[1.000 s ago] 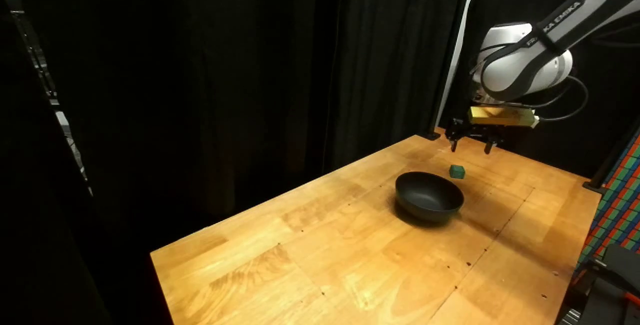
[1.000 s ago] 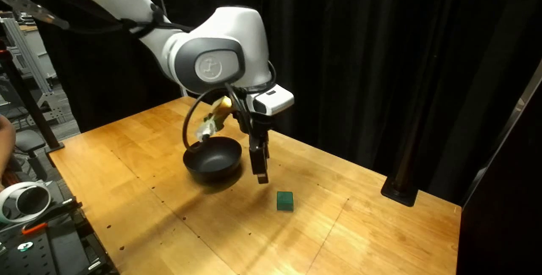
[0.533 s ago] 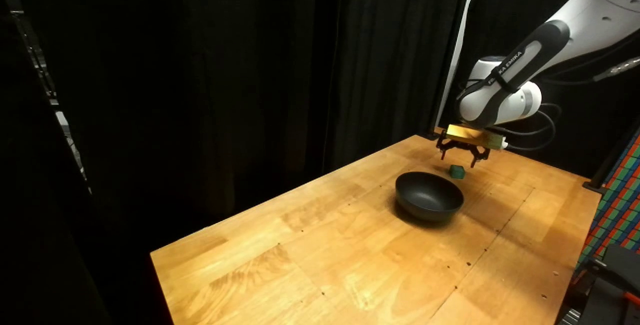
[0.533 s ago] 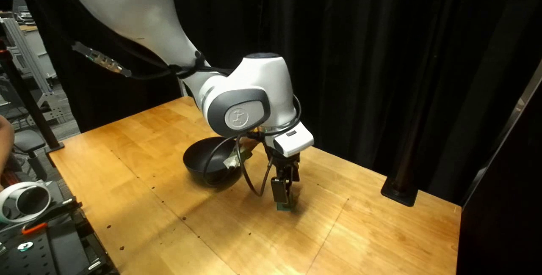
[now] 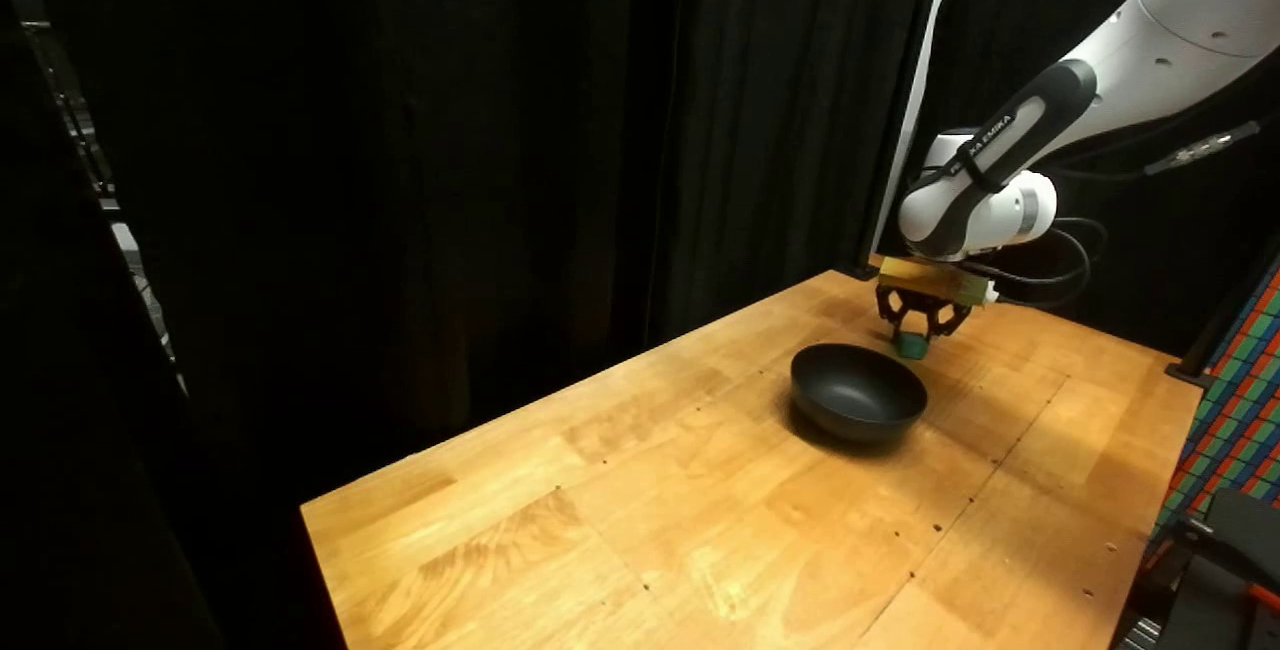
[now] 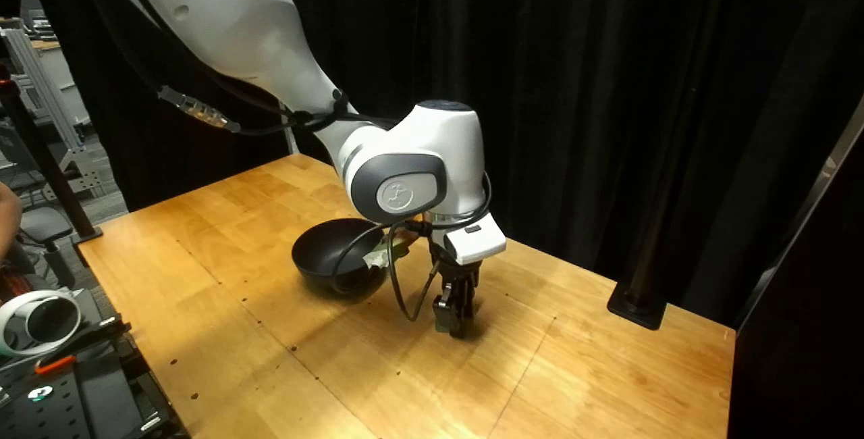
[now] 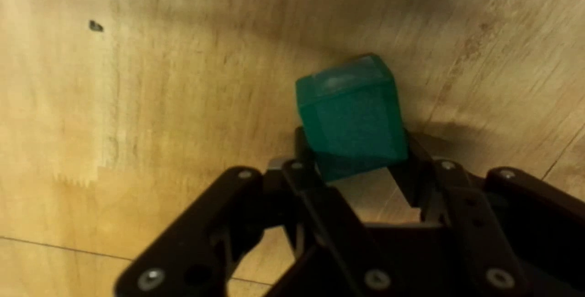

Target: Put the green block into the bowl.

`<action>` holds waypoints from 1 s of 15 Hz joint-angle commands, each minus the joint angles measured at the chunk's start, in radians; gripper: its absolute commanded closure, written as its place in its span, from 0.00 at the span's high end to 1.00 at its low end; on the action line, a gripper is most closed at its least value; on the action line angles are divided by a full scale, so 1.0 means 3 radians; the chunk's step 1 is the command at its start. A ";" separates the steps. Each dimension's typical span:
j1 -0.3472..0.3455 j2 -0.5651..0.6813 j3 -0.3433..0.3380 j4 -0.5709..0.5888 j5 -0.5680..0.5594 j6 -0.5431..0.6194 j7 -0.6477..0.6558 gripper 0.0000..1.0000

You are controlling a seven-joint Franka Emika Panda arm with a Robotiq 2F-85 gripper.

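The pincer [image 7: 358, 157] is closed around the green block [image 7: 354, 121]. In the wrist view, its two fingertips [image 7: 415, 171] lie against opposite sides of the block, and there appears to be contact on both. They hold it at the lower end in this view; the upper end sticks out past them, so a large part of it is well visible. The block is a little turned with respect to the borders of this view.

In an exterior view, the pincer points downward and the block [image 5: 911, 347] is at its lowest part, between the fingertips. Whether the block touches the wooden surface [image 5: 700, 490] or is slightly above it, I cannot tell.

The black bowl [image 5: 858, 393] stands upright on the surface, near the block; the block is outside of it, and the two do not touch. In both exterior views, the white arm [image 6: 236, 27] comes from above.
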 commanded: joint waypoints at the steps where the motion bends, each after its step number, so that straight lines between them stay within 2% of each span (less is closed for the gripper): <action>1: -0.0015 -0.0207 0.0013 0.0078 0.0107 -0.0599 -0.0004 0.20; 3: 0.0048 -0.0431 -0.0012 -0.0009 0.0071 -0.0818 0.0046 0.20; 6: 0.0035 -0.0763 0.0120 -0.0142 0.0167 -0.1026 -0.0002 0.20; 10: -0.0017 -0.0951 0.0451 -0.0234 0.0658 -0.1247 -0.0079 0.20; 12: -0.0032 -0.0941 0.0598 -0.0234 0.0951 -0.1488 -0.0133 0.20; 13: -0.0015 -0.0939 0.0628 -0.0242 0.1028 -0.1581 -0.0122 0.70; 14: 0.0005 -0.0940 0.0633 -0.0237 0.1058 -0.1677 -0.0071 0.71; 15: 0.0018 -0.0972 0.0622 -0.0238 0.1045 -0.1827 -0.0017 0.77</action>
